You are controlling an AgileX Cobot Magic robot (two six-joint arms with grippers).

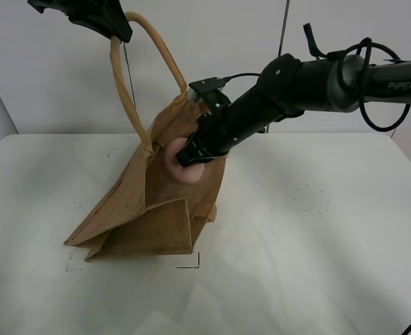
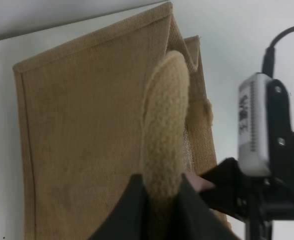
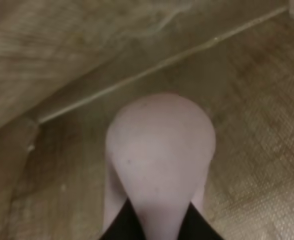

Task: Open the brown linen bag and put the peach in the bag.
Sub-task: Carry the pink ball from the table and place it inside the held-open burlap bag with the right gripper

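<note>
1. The brown bag [image 1: 153, 209] stands on the white table [image 1: 317, 244], leaning over, with its base on the tabletop and its mouth tipped towards the right arm.
2. One pale loop handle [image 1: 160, 49] is pulled up well above the bag, and the left gripper [image 1: 118, 29] has hold of it at the top.
3. In the left wrist view the two dark fingers [image 2: 132, 205] are closed tight on the handle, which stands up between them against the flat woven side of the bag.
4. The right arm reaches in from the right side of the table and slopes down to the bag's open mouth.
5. The right gripper [image 1: 185, 158] is at the mouth, between the raised front panel and the back panel.
6. It grips the peach [image 1: 190, 167]: its fingers [image 3: 119, 227] press against both sides of the fruit and are only as far apart as the fruit is wide.
7. The peach is just inside the opening, held up in the air and not resting on the bag's bottom.
8. The right wrist view shows coarse brown weave and an inner seam all around the pinkish fruit.
9. A thin black corner mark [image 1: 191, 264] is on the table just beside the bag's base.
</note>
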